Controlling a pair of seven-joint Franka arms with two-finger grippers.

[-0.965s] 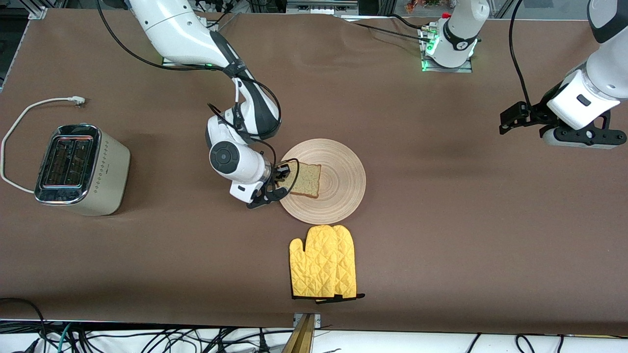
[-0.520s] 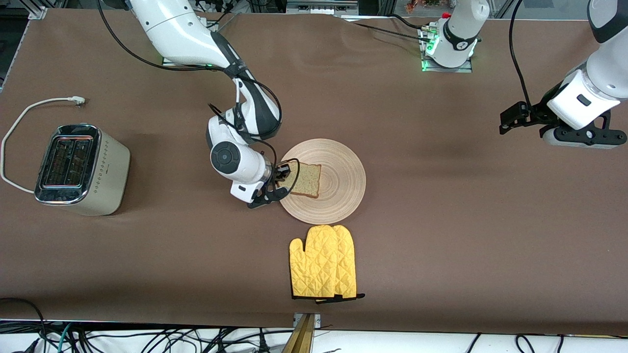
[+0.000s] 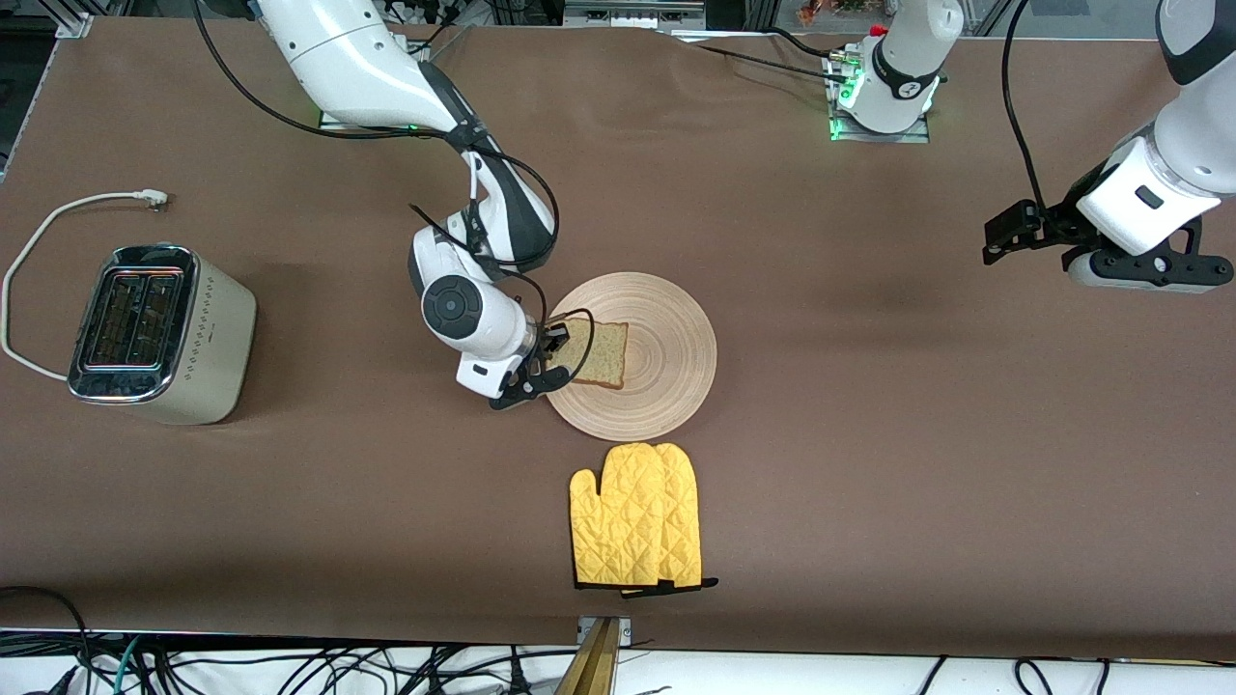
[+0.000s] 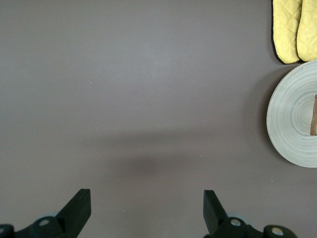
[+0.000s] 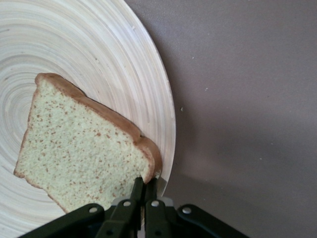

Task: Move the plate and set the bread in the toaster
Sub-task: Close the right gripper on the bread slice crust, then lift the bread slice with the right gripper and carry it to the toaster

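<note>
The round wooden plate (image 3: 666, 362) lies mid-table and also shows in the right wrist view (image 5: 99, 54) and the left wrist view (image 4: 292, 119). The bread (image 3: 601, 353) lies on the plate near its rim toward the right arm's end. My right gripper (image 3: 552, 353) is low at that rim, shut on the crust corner of the bread (image 5: 84, 148), its own fingertips (image 5: 147, 182) nearly together. The cream toaster (image 3: 154, 333) stands at the right arm's end of the table, slots up. My left gripper (image 3: 1149, 272) waits open and empty (image 4: 147, 208) above bare table at the left arm's end.
A yellow oven mitt (image 3: 635, 516) lies just nearer the front camera than the plate. The toaster's white cord (image 3: 58, 217) loops on the table beside it. A brown cloth (image 3: 869, 434) covers the table.
The plate and the bread have shifted a little toward the right arm's end of the table. The right wrist has turned slightly. The left arm has not moved.
</note>
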